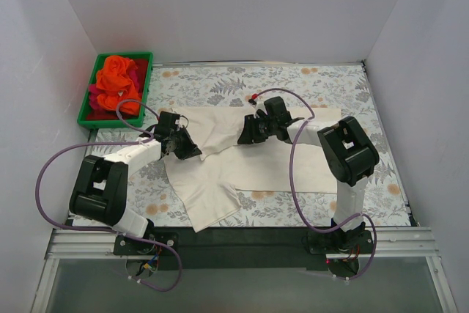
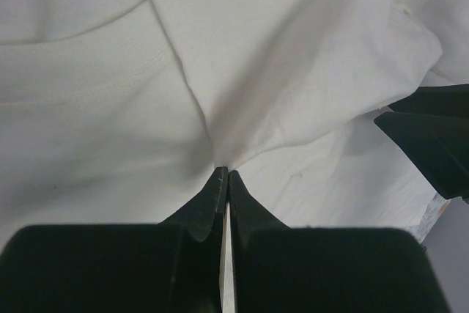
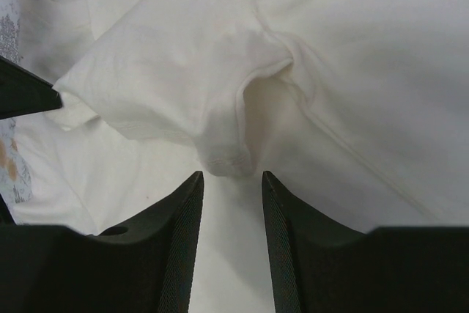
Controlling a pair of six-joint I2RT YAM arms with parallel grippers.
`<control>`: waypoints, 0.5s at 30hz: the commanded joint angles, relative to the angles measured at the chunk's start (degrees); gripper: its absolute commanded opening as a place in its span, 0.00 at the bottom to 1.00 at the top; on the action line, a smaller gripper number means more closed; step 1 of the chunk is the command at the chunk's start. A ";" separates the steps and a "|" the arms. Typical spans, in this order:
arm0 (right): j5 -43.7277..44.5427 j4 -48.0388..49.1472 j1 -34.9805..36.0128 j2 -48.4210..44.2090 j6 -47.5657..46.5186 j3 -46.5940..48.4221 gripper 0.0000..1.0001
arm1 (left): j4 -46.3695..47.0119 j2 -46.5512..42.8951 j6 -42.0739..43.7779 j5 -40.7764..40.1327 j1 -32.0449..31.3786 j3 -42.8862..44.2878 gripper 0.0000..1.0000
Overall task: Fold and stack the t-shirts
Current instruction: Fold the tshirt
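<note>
A large cream t-shirt (image 1: 256, 170) lies spread and partly folded on the floral tablecloth. My left gripper (image 1: 192, 153) sits at its left part, jaws shut on a pinch of the cream cloth (image 2: 220, 71), which pulls into creases at the tips (image 2: 224, 171). My right gripper (image 1: 245, 137) is over the shirt's upper middle. In its wrist view it (image 3: 232, 177) stands open, with a rolled hem fold (image 3: 227, 155) just ahead of the tips and nothing between them. An orange t-shirt (image 1: 117, 78) and a red-magenta one (image 1: 95, 100) lie crumpled in a bin.
The green bin (image 1: 110, 122) stands at the back left corner. The floral tablecloth (image 1: 308, 86) covers the table, with white walls on three sides. Purple cables loop beside each arm. The two grippers are close together; each sees the other's finger (image 2: 432, 144) (image 3: 22, 93).
</note>
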 commanded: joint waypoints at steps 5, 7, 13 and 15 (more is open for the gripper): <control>-2.71 4.15 -0.29 1.08 -3.35 1.16 0.36 | 0.50 -0.15 0.17 0.23 0.19 1.52 0.02; -3.42 4.24 -0.29 1.52 -3.44 1.42 0.35 | 0.50 0.03 0.08 0.23 0.28 1.52 0.02; -5.53 4.77 -0.29 2.75 -3.97 1.16 0.29 | 0.50 -0.06 0.08 0.32 0.28 1.70 0.02; -5.53 4.77 -0.29 3.02 -4.15 1.07 0.22 | 0.50 0.03 0.08 0.32 0.19 1.70 0.02</control>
